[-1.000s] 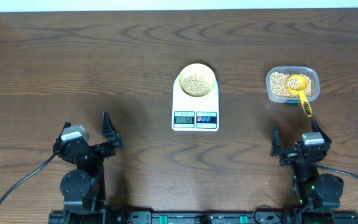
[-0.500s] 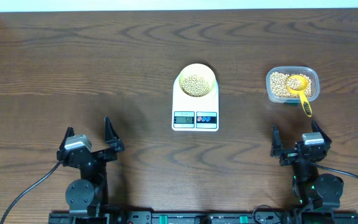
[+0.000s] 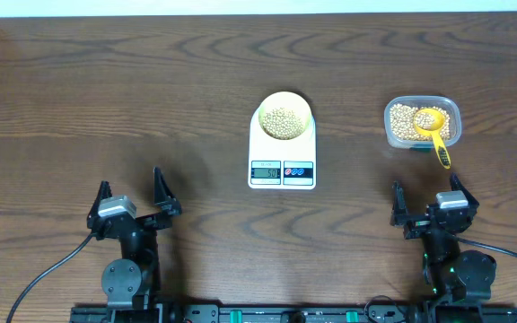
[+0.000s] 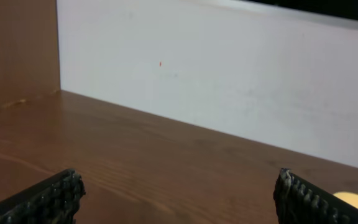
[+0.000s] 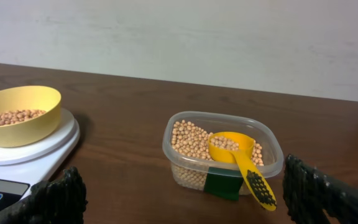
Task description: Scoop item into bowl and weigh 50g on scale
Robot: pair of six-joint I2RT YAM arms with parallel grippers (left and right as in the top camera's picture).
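The left gripper [image 3: 131,186] and right gripper [image 3: 426,188] are black, with ribbed finger pads [image 4: 48,199]. Each wrist carries a grey block [image 3: 115,208]. A black cable [image 3: 25,283] leaves each gripper.

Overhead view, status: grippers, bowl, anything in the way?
Left gripper and right gripper open, empty. Bowl with beans sits on scale. Scoop rests in tub; nothing in the way.

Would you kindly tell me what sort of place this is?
Probably a robotics lab bench: left arm and right arm at a wooden table, plain white wall behind, kitchen scale set out centrally.
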